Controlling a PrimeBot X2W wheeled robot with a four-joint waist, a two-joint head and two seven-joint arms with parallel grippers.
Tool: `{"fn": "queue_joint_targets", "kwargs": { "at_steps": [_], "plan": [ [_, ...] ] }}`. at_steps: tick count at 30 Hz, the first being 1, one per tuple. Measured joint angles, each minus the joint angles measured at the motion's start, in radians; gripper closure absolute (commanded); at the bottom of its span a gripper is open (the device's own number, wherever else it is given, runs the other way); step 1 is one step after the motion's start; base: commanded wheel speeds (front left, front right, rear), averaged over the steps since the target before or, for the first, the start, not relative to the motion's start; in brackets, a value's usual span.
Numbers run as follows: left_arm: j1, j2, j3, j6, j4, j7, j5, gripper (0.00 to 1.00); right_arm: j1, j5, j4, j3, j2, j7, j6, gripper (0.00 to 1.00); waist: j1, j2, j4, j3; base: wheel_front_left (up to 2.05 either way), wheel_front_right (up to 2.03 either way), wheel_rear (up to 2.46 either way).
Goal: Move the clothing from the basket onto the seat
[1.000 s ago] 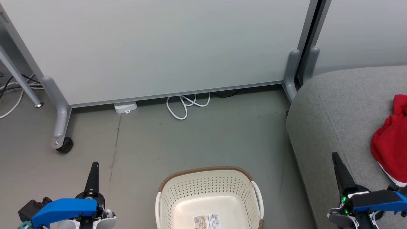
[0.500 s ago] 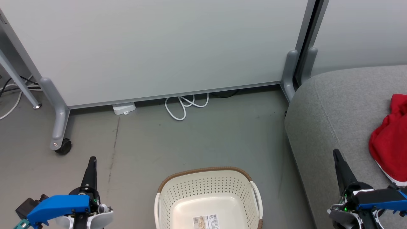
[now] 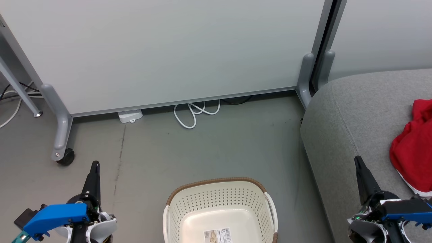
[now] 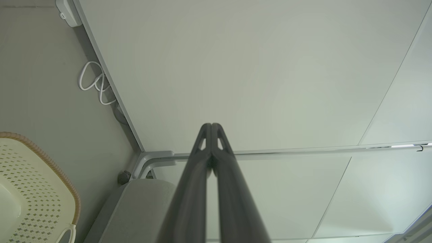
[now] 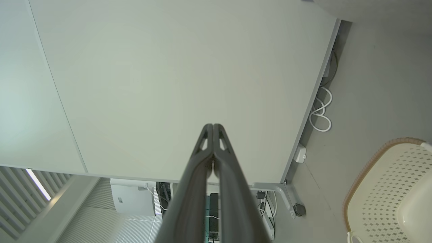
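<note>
**Basket (image 3: 216, 180) empty, clothing (image 3: 410, 152) on seat (image 3: 351, 108) – looks done**

Little has changed in the last second. The whole head view has slid slightly left: panel (image 3: 168, 50), cable (image 3: 193, 116) and seat edge all moved together. That's the camera turning, not the things moving. Beyond that, the left end effector (image 3: 95, 165) has drifted up-view and a bit outward. The right end effector (image 3: 357, 160) has crept up-view slightly. Neither has gone toward the basket or the clothing.

State now:
- Both end effectors are fully closed and hold nothing; both wrist views show the fingers pressed together tip to tip. Both point toward the panel. The left one shows against bare floor (image 3: 202, 148), the right one against the seat's near corner.
- The basket sits on the floor between them, at the bottom of the head view. Its bottom is bare with the label (image 3: 217, 235) showing, and there's no red in it.
- The clothing lies on the seat as a red heap at the right edge of the head view, with a white band along its lower edge. It's near the right end effector, not touching. The frame cuts the heap off, so I can't tell if it's one garment or both.

My read: the transfer looks finished. The small arm moves look like settling to rest, not a new reach. The only open item is confirming the second garment is in the cut-off part.
</note>
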Motion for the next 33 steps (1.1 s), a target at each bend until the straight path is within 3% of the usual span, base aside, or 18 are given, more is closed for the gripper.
{"fn": "queue_joint_targets", "kwargs": {
  "at_steps": [10, 33],
  "plan": [
    [-0.007, 0.0, 0.009, 0.0, -0.01, 0.014, -0.058, 1.0, -0.002, 0.063, 0.002, -0.001, -0.001, 0.007, 0.0, 1.0, 0.0, 0.0, -0.004, -0.002, 0.0, 0.0, 0.0],
    [-0.008, -0.001, 0.009, 0.0, -0.01, 0.014, -0.058, 1.0, -0.003, 0.064, 0.002, -0.001, -0.001, 0.007, 0.0, 1.0, 0.0, 0.0, -0.004, -0.002, 0.0, 0.0, 0.0]
  ]
}}
